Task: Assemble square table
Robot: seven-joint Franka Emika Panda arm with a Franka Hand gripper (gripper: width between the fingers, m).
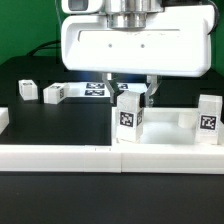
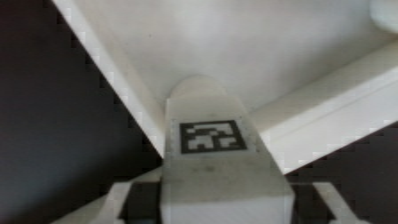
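Upper centre of the exterior view: end effector (image 1: 130,90) hanging above the white square tabletop (image 1: 100,45), jaws parted by one leg's width and clamped, by the look of it, on the upper end of a tagged leg block (image 1: 130,120) at mid-frame. Just in front, across the lower frame, a long border rail (image 1: 60,155); black worktop (image 1: 100,200) below. Another leg (image 1: 208,118) already standing in a tabletop corner at the right edge, marker board (image 1: 88,90) at centre left.

Close up in the wrist view: same leg block (image 2: 210,135), tag toward the camera, centred in the end effector (image 2: 214,205), with the square tabletop (image 2: 249,40) beyond its tip.

Best done slowly: keep the leg upright in the tabletop corner where it stands, and turn it to screw it in. Likely risk with so high a grip: tilt or slip.
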